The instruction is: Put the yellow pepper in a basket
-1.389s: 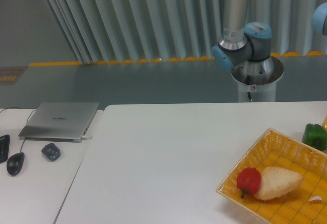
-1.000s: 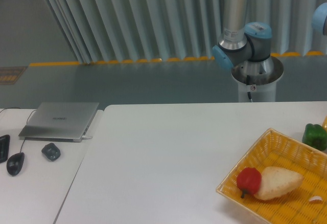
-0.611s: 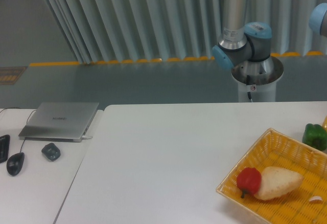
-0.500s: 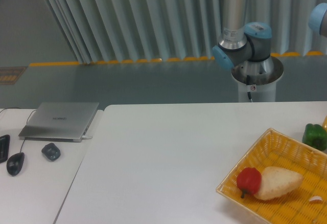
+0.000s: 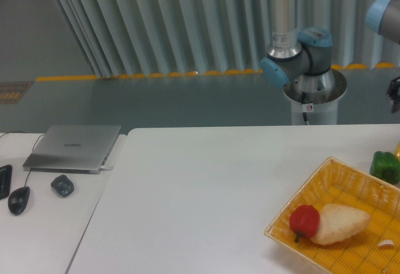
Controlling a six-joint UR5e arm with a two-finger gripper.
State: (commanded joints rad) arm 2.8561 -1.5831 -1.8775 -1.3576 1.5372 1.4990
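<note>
Gripper (image 5: 395, 92) barely enters at the right edge; you cannot tell its opening. Below it, the yellow pepper (image 5: 398, 150) shows only a sliver beside the basket (image 5: 312, 202). Likely light, smooth, slippery: grasp its broad body.

Basket (image 5: 340, 175) yellow woven wicker at the white table's (image 5: 206, 192) right edge. Inside it: red pepper (image 5: 304, 221), pale beige bread (image 5: 340, 223). Green pepper (image 5: 385, 166) just past its far rim. Laptop (image 5: 74, 147) silver, mouse (image 5: 19, 199) black.
</note>
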